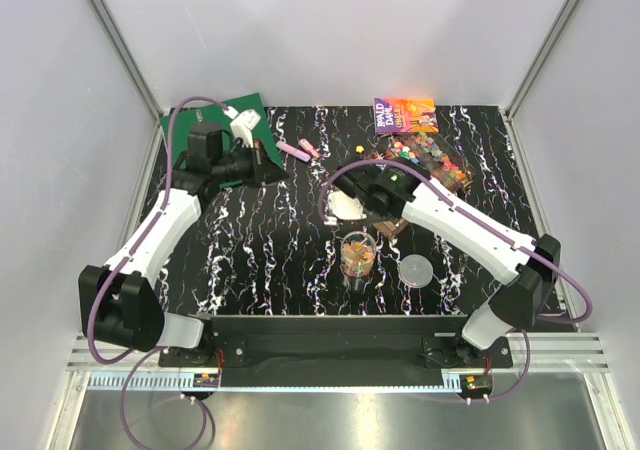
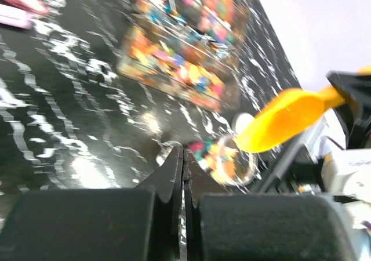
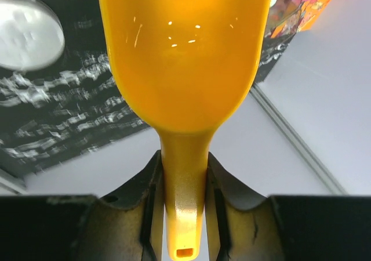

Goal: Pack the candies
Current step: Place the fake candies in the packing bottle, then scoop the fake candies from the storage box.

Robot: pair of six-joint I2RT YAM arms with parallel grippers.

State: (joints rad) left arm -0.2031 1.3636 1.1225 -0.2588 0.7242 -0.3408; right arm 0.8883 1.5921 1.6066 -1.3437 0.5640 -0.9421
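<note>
Yellow scoop [image 3: 184, 58] clamped in R pincer [image 3: 182, 162]; L pincer [image 2: 184, 156] together, empty; candies [image 1: 357, 257] in cup [image 1: 355, 283].

The only print we can partly make out stands on the purple-and-orange book [image 1: 405, 115] at the far side: big white letters on its purple half that seem to say "ROALD DAHL", though we cannot be sure. The right wrist view shows only a cut-off strip of its yellow lettering. A white label [image 2: 355, 163] in the left wrist view is too blurred to read, as are the wrappers of the candies [image 1: 425, 156].
</note>
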